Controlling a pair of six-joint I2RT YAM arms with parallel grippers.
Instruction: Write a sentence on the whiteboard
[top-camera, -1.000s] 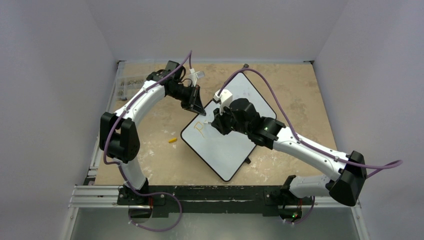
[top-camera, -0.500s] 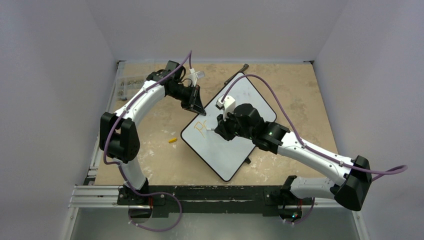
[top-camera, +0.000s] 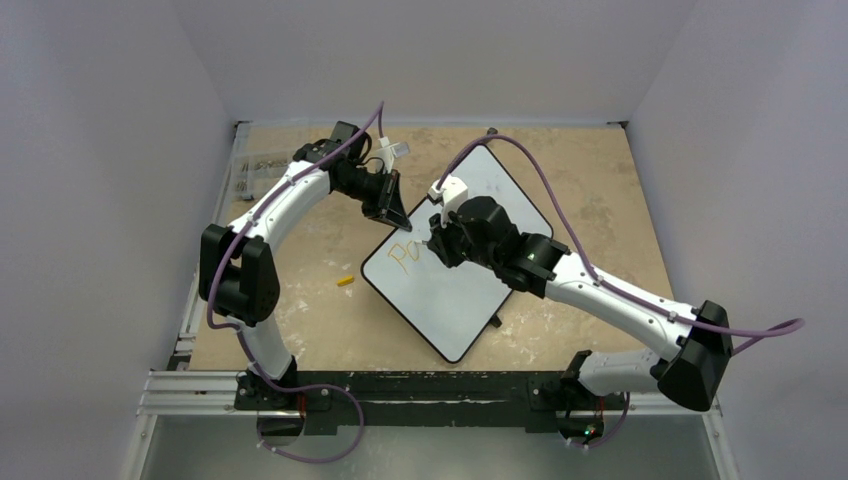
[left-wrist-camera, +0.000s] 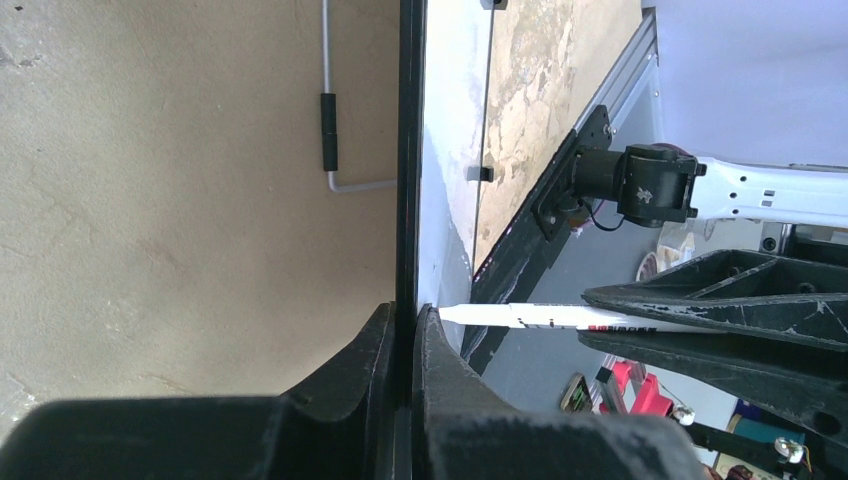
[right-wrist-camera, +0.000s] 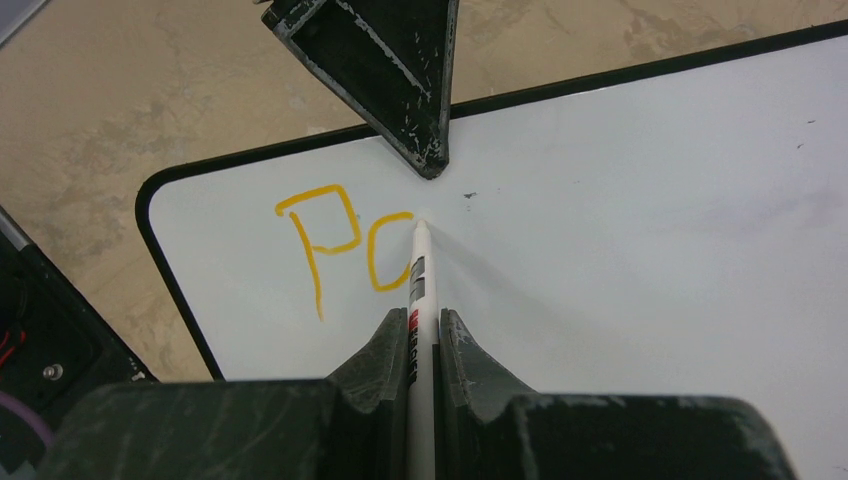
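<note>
The whiteboard lies tilted on the tan table. My left gripper is shut on the whiteboard's black top-left edge, one finger on each side of the frame. My right gripper is shut on a white marker, whose tip touches the whiteboard. The sentence is orange-yellow and reads "P" plus a round second letter still open at its top right, where the tip sits. In the left wrist view the marker comes in from the right toward the board face.
A small yellow cap lies on the table left of the board. A clear box of small parts sits at the far left edge. A thin metal rod with a black sleeve lies beyond the board's edge.
The right gripper swung down and right, then back up, drawing the curved second letter beside the "P". The left arm has kept still on the board's edge.
</note>
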